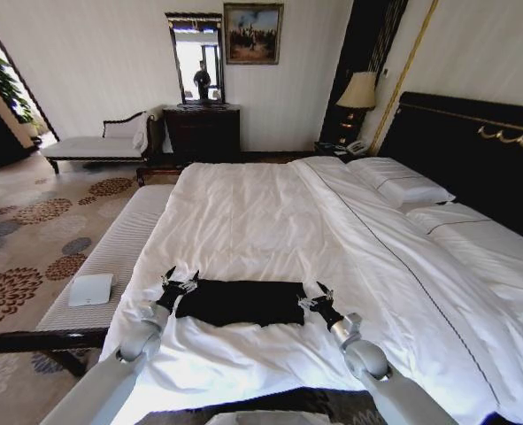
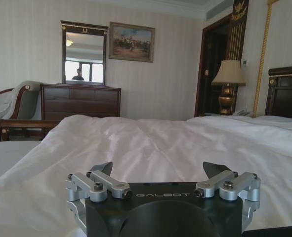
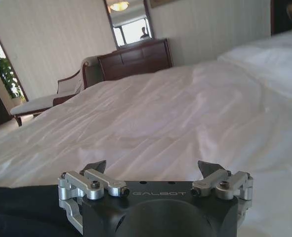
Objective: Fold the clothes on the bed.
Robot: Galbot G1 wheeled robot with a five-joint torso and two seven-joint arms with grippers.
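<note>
Both arms reach low over the bed (image 1: 243, 212), left hand (image 1: 180, 280) and right hand (image 1: 315, 296) spread open, the clothes (image 1: 242, 302) lying folded between them.

Free: bare bed (image 1: 243, 212) from the shirt (image 1: 241, 301) up to the head edge.
Obstacles: pillows (image 1: 398, 181) at the head edge.

T-shirt (image 1: 241, 302) lies on bed (image 1: 270, 212), between both hands.
</note>
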